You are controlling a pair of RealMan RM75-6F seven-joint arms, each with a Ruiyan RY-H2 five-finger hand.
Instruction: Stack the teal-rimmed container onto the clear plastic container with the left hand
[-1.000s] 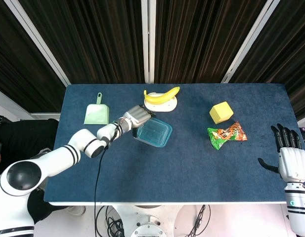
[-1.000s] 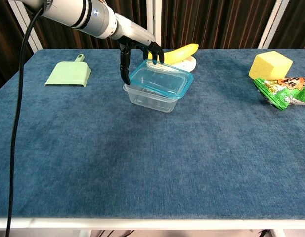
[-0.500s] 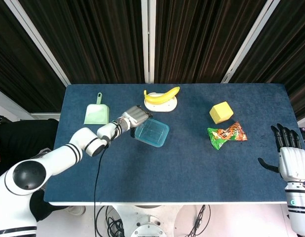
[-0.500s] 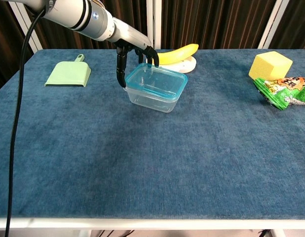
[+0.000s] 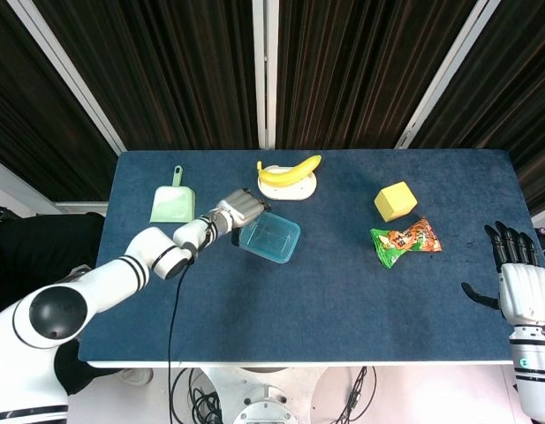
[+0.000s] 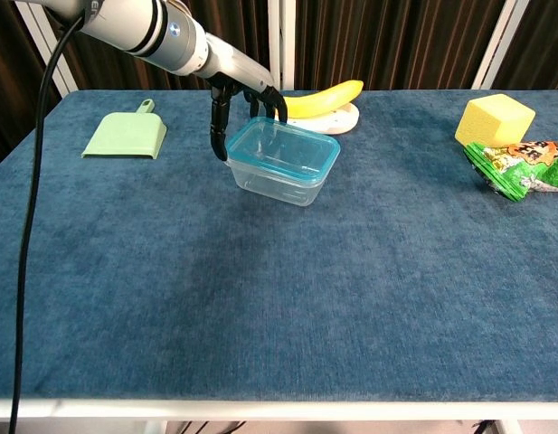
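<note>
Left robot hand sits at the back-left corner of the teal-rimmed container, dark fingers hanging down along its left side, touching or just beside the rim; whether it pinches the rim or merely rests there cannot be told from either view. The teal-rimmed container sits nested squarely on the clear plastic container, left of centre on the blue desk, just in front of the banana on its small plate.

Handling, as a judgement: both tubs look like thin, light, stiff plastic, smooth and likely slippery; squeezing hard could flex the walls. The rim edge or a corner looks the best place to hold; a nudge could slide the pair on the cloth.

Right robot hand is above the right end of the desk, fingers spread, holding nothing.

Snack bag has print, too small to read. No other writing is legible. Green dustpan and yellow block lie well apart.
</note>
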